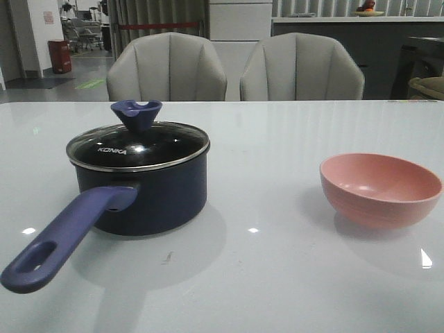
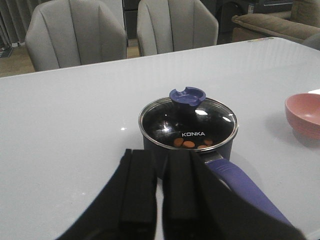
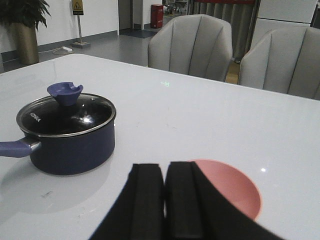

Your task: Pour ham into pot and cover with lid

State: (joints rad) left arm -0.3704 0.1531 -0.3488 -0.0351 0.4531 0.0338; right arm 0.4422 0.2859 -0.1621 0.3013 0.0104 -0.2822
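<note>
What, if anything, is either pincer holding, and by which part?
Nothing. The left pincer and right pincer are both shut and empty; the lid sits on the pot.

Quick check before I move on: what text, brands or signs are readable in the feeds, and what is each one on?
"KONKA": white letters on the glass lid that sits on the pot.
Yellow sign on a stand, far off in the right wrist view: too small to read.
Pink notice on the white wall, front view: too blurred to read.
The pink bowl carries no text.
</note>
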